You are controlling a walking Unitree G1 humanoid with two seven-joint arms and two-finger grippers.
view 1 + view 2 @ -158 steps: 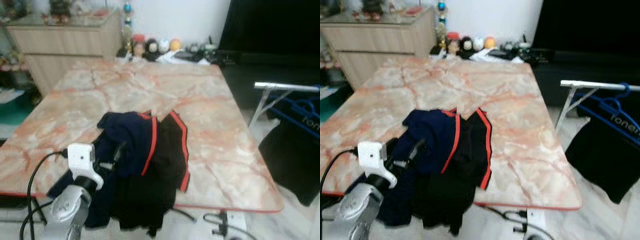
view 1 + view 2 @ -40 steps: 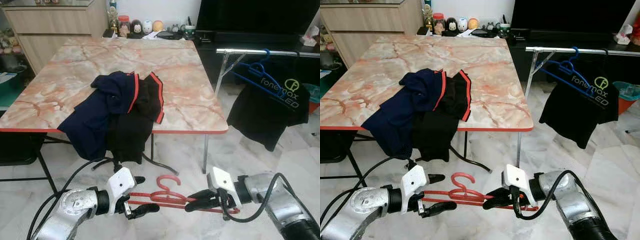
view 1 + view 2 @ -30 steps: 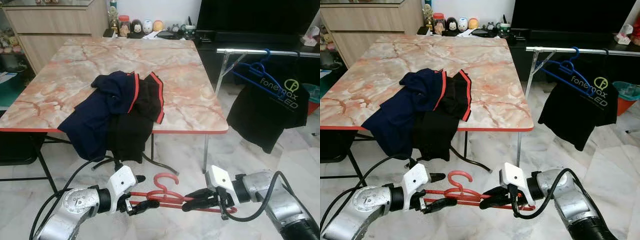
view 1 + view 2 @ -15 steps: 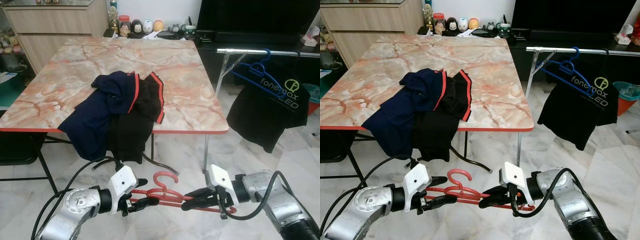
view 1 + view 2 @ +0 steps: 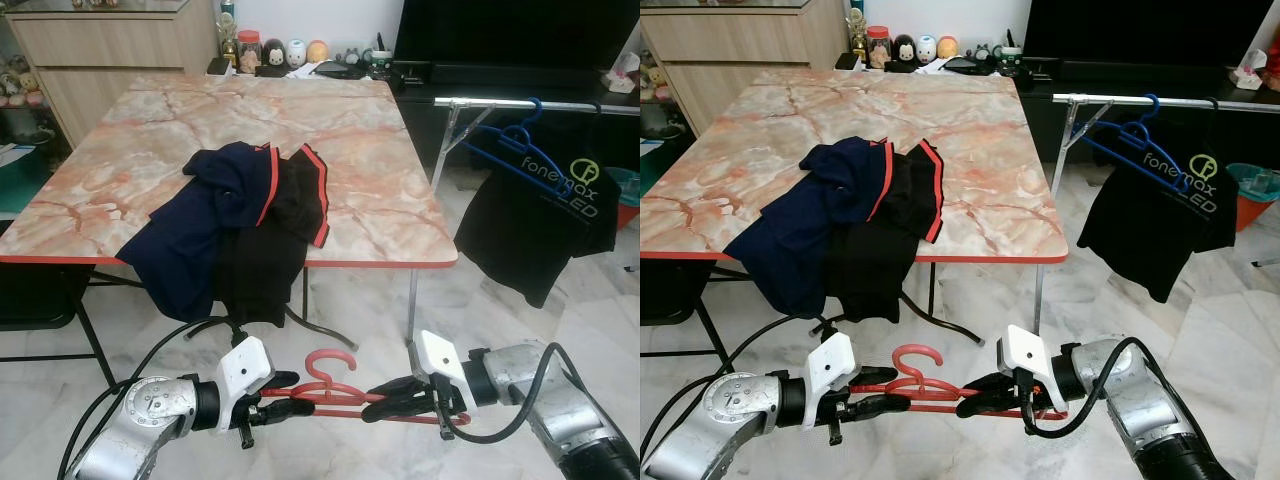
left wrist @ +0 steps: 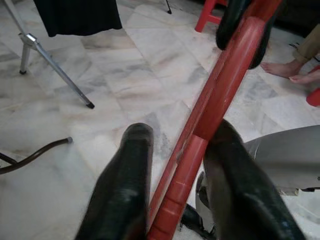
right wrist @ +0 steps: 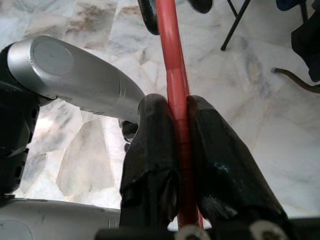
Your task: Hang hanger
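The red hanger (image 5: 330, 390) is pinched by the right gripper (image 5: 385, 400), the left gripper (image 5: 285, 395) spread loosely around it, probably steadying it before the rail (image 5: 540, 103).

The desk (image 5: 380, 150) had a pink-and-cream marble-patterned top with a red edge. A heap of dark clothing (image 5: 235, 230), navy and black with red trim, lay on the desk's near half and draped over its front edge. Small jars and figurines (image 5: 280, 52) stood at the desk's far edge. The floor (image 5: 350, 300) below the desk was pale marble tile; a curved metal leg stood on it beneath the desk's front edge.
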